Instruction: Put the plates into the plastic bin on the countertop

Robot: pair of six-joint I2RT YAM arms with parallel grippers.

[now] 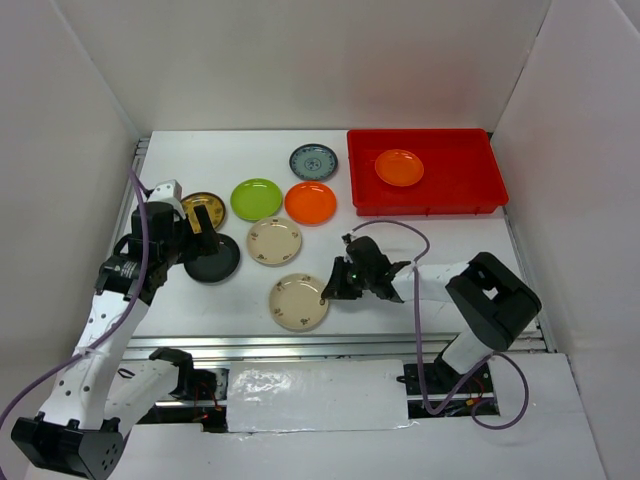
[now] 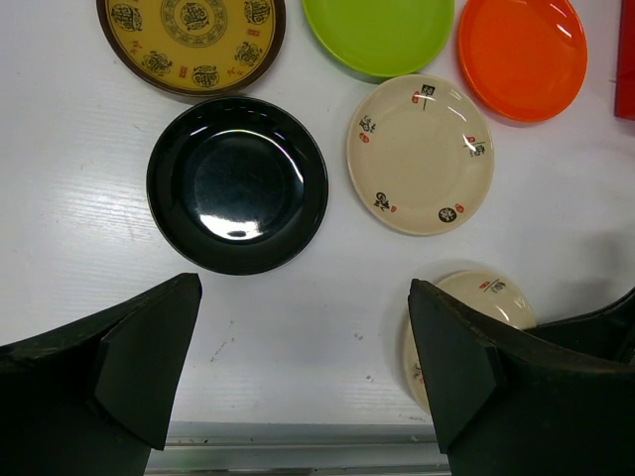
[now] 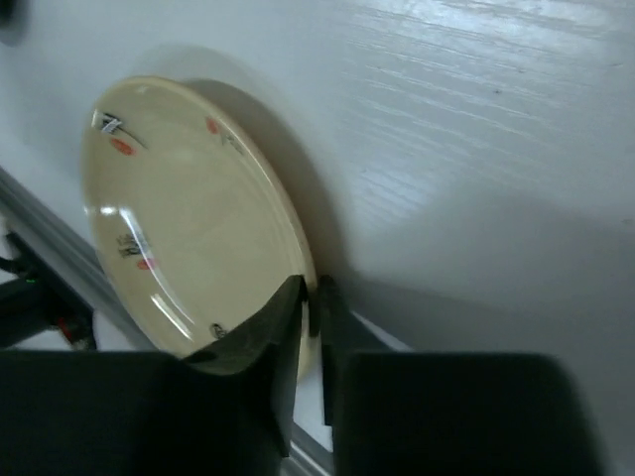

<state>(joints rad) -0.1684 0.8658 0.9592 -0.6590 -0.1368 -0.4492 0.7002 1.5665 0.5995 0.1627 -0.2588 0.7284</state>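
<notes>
Countertop (image 1: 220, 160): right gripper (image 1: 327, 291) pinches cream plate (image 1: 295, 303) beside rail (image 1: 400, 343).

No legible word, number or brand appears anywhere on the white countertop (image 1: 200, 160). The gold-and-brown plate (image 2: 190, 40) carries dark round medallions that resemble stylised characters, ringed about a central one, but none can be read. The cream plate (image 2: 421, 154) and the second cream plate (image 3: 189, 218) at the front rail bear small black brush-like marks beside red dots, too small and blurred to make out.
</notes>
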